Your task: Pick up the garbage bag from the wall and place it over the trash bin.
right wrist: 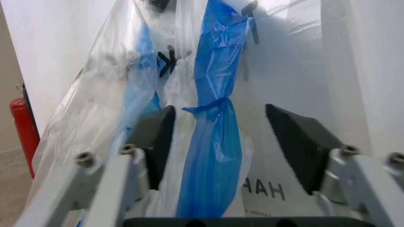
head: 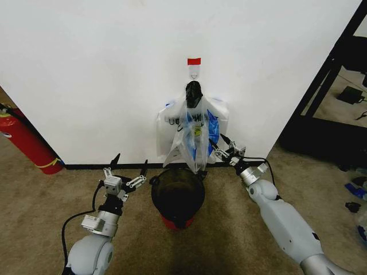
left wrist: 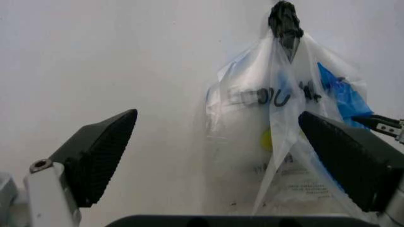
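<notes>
Nearest, my left gripper is held well above the carpet left of the bin, its fingers spread wide with nothing between them. The left wrist view confirms the gap: two dark pads stand well apart, framing the wall and the hanging plastic beyond.

The bin sits between my two arms, black with a red base, close to the baseboard. The lowest tip of the bag hangs just above its rim.

My right gripper is raised at the bag's right edge. In the right wrist view its fingers are parted around a bunched blue strip of the bag; the strip runs down between them, and I cannot tell whether either pad touches it. That view also shows clear film hanging behind the left finger.

Farther back, a black clip gathers the plastic under a hook and red tape. The head view shows an extinguisher at far left against the wall.
</notes>
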Tool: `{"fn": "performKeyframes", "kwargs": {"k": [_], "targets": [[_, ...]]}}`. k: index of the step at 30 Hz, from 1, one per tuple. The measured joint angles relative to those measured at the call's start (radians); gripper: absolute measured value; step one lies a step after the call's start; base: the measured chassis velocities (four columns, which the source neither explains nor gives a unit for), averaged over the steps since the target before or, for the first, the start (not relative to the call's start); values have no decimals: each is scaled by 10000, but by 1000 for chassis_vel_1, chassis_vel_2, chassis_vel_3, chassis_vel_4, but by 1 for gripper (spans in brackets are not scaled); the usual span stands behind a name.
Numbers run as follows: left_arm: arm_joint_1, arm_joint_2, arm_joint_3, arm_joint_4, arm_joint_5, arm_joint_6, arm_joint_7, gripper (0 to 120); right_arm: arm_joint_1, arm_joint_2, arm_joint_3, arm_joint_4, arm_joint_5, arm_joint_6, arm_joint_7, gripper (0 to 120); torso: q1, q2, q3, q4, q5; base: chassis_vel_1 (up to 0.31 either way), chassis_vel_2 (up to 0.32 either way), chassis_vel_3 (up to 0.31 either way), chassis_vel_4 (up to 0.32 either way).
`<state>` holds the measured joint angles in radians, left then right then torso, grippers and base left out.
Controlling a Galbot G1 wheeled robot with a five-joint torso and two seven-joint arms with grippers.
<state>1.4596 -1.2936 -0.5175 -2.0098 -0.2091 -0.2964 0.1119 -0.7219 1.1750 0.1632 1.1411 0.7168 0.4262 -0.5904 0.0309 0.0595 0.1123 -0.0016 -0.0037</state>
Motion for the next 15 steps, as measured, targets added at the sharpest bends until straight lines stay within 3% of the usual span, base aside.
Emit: {"fn": "performKeyframes", "kwargs": {"k": [10, 15], "targets": [[-8, -215, 118, 69, 226, 17, 0, 100, 151, -12, -237, -255, -79, -129, -151, 16, 0, 0, 0, 0, 0, 0, 0, 0, 0], [-4, -302, 139, 94, 324, 23, 10, 100, 264, 30, -360, -415, -134, -69, -165, 10, 0, 0, 0, 0, 0, 0, 0, 0, 0]]}}
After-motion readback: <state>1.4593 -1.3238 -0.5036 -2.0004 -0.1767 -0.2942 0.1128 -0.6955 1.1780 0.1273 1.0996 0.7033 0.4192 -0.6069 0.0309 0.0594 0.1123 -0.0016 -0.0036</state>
